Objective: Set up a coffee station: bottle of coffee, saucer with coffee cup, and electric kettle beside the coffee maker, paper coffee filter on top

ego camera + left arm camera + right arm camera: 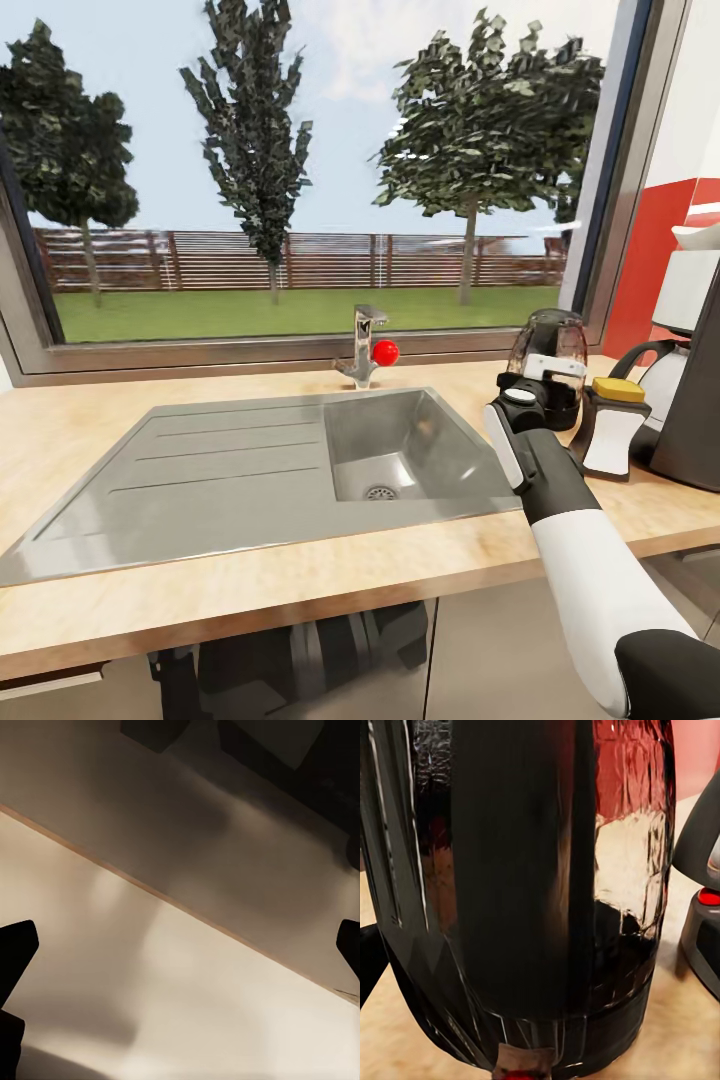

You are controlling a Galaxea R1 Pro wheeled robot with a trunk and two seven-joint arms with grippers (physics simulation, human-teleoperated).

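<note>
The clear-bodied electric kettle (547, 348) stands on the light wood countertop (200, 590), right of the sink. My right gripper (540, 395) is at its near side, open, with the black handle (517, 870) very close in front of it. One fingertip (370, 961) shows right at the kettle's left edge. Just right of the kettle stands the bottle of coffee (612, 428) with its yellow cap. The dark grey coffee maker (702, 420) is cut off by the right edge. My left gripper (180, 945) is open with nothing between its fingers, over a beige surface.
A steel sink (390, 450) with a drainboard fills the counter's middle, and a tap (365, 345) with a red knob stands behind it under the window. A white jug-like item (664, 388) with a black handle stands between bottle and coffee maker. A white object (690, 285) is above it.
</note>
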